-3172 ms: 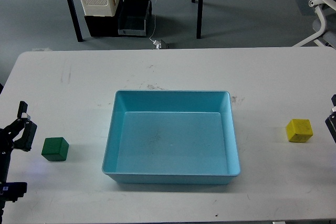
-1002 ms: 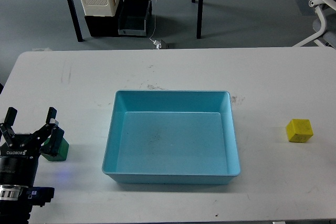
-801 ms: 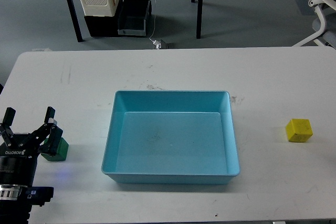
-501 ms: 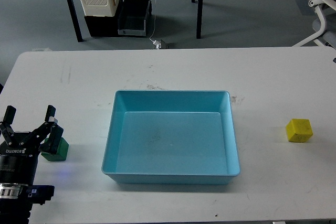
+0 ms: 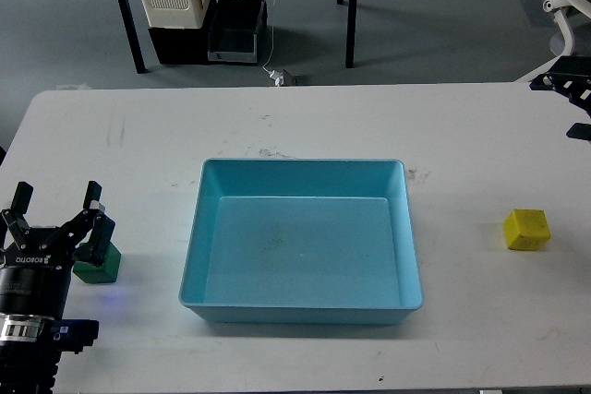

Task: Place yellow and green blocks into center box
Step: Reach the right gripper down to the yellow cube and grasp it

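Note:
The green block (image 5: 100,268) sits on the white table at the far left, partly hidden by my left gripper (image 5: 55,214). That gripper is open, and its right finger (image 5: 103,230) is over the block's top edge. The yellow block (image 5: 527,229) sits alone at the right side of the table. The light blue center box (image 5: 301,306) is empty. My right gripper (image 5: 571,99) shows as dark parts at the right edge, far above the yellow block. Its fingers cannot be told apart.
Beyond the table's far edge (image 5: 295,88) are a white and black crate stack (image 5: 177,6), black table legs and an office chair (image 5: 571,6) on the grey floor.
My right arm has come back into view at the upper right edge. My left gripper has stayed open over the green block and shifted only slightly. Neither block has moved.

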